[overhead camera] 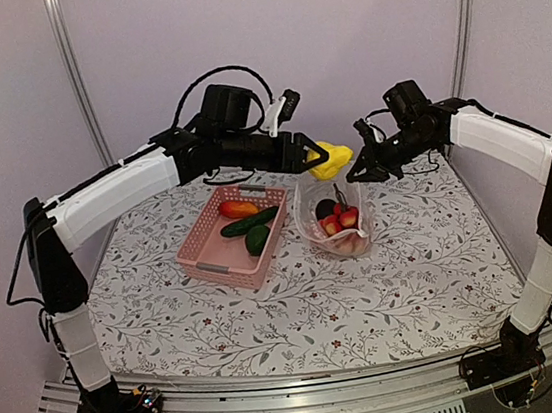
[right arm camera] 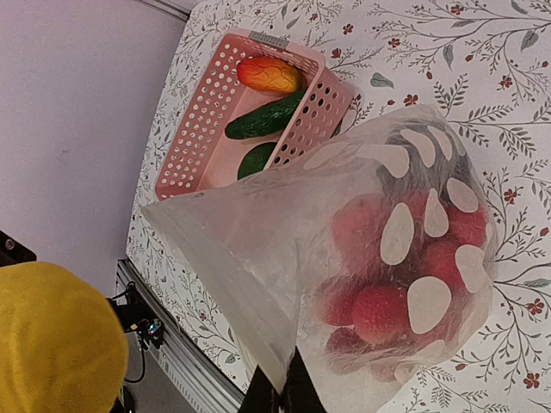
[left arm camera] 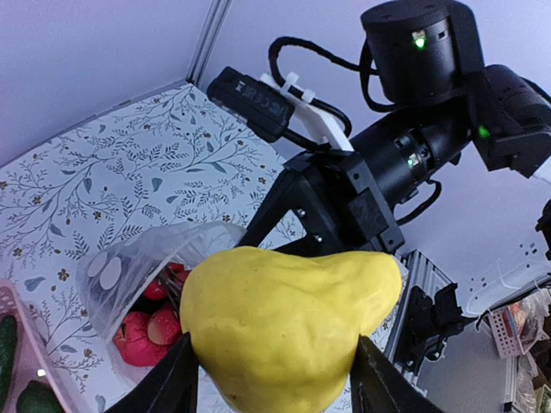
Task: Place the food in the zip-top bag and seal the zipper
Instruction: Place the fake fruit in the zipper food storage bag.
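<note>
Left end effector [left arm camera: 274,379] clamped the yellow pepper [left arm camera: 284,327] over the zip-top bag [right arm camera: 258,249], mid-counter. The right end effector [right arm camera: 280,391] pinched the bag's rim. Red pieces [right arm camera: 379,314] were in, cucumbers [overhead camera: 251,226] waited in the basket [overhead camera: 207,257] to its left, and sealing was not yet done.

My top camera sits high up on the near side of the table [overhead camera: 368,296]. It looks down and forward, and it is far enough back that I see all of it. My left wrist camera is very near the yellow pepper [left arm camera: 284,327], which fills the bottom of its view. It looks past the pepper at the right arm [left arm camera: 413,146] and down on the bag [left arm camera: 129,262]. My right wrist camera hangs close over the bag and looks down at the pink basket [right arm camera: 198,129] beyond. All three views share the bag, the pepper and the basket.
</note>
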`<action>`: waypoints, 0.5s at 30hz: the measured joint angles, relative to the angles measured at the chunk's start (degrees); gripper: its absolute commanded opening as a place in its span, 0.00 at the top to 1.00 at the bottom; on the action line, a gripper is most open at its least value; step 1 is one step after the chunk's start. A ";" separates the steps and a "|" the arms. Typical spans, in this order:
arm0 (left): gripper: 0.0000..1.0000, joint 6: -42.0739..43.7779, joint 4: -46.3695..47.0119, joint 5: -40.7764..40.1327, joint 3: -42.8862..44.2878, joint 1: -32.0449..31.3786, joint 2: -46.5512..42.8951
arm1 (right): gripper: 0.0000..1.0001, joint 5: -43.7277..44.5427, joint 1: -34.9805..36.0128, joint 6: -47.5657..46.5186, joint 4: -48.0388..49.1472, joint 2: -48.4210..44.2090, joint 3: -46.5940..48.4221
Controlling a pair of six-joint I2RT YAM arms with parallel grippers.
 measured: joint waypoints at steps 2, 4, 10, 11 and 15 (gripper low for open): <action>0.69 0.44 -0.55 -1.75 1.16 -0.28 2.64 | 1.00 -0.70 0.00 0.61 -0.02 0.00 0.02; 0.72 0.83 -1.46 -3.98 2.05 -0.39 4.94 | 1.00 -1.44 0.00 1.16 -0.02 0.00 0.04; 0.72 1.44 -4.74 -11.10 4.68 -0.55 10.19 | 1.00 -2.86 -0.39 3.17 -0.35 0.00 0.09; 0.70 1.51 -5.05 -12.22 4.81 -0.55 10.58 | 1.00 -3.21 -0.48 3.52 -0.07 0.00 0.11; 0.40 1.86 -6.97 -17.77 6.12 -0.92 12.41 | 1.00 -5.60 -0.28 4.96 0.76 0.00 0.42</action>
